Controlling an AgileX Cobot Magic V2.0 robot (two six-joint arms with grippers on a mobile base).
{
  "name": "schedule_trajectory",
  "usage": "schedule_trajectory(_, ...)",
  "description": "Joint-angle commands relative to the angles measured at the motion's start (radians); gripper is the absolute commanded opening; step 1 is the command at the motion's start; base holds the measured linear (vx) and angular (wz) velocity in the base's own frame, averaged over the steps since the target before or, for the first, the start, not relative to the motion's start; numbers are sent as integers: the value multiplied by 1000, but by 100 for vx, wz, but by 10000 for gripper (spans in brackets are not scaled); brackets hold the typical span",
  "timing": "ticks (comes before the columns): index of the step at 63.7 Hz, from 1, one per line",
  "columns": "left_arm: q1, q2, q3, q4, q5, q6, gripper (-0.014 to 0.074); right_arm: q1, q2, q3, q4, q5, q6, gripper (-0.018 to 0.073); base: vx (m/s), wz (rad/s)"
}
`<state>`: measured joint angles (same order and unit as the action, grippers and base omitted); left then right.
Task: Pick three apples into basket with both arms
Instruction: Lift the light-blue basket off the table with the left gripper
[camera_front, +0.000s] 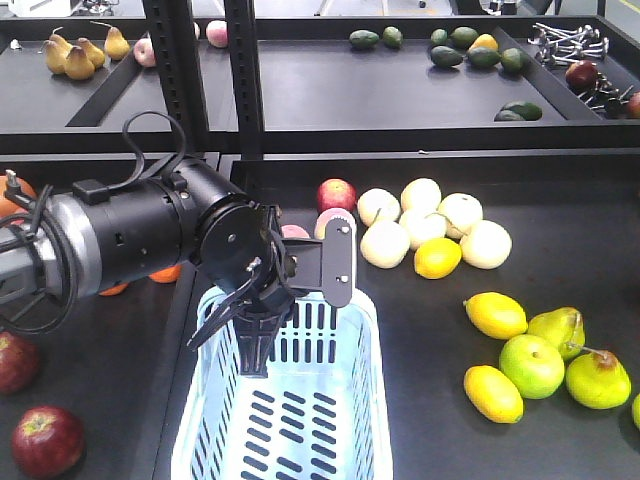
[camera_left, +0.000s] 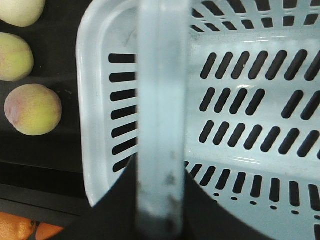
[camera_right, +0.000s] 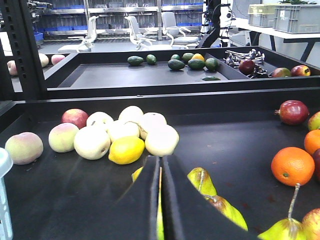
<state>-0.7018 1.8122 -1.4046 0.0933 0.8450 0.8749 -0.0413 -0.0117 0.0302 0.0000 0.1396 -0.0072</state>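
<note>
Exterior front-facing view is showing the pale blue slotted basket (camera_front: 381, 400) sitting empty at bottom centre. A dark red apple (camera_front: 45, 440) and a second apple (camera_front: 14, 360) are lying at lower left, well apart from the left gripper (camera_front: 262, 330), which is at the basket's far end. Its wrist view is blurred, so I cannot tell its grip. The right gripper (camera_right: 160, 162) is showing fingers almost touching, holding nothing.
</note>
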Motion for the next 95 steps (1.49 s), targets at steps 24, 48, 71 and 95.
schedule_trajectory(24,-2,-198,-272,122,172,-19,-8,-5,-14,12,0,-78,-1,-8,0,0)
schedule_trajectory(48,-2,-426,-456,234,404,-20,-8,-5,-14,12,0,-78,-1,-8,0,0)
schedule_trajectory(71,-2,-515,-455,207,404,-20,-6,-5,-14,12,0,-78,-1,-8,0,0)
schedule_trajectory(95,-2,-515,-455,207,404,-20,-6,-5,-14,12,0,-78,-1,-8,0,0)
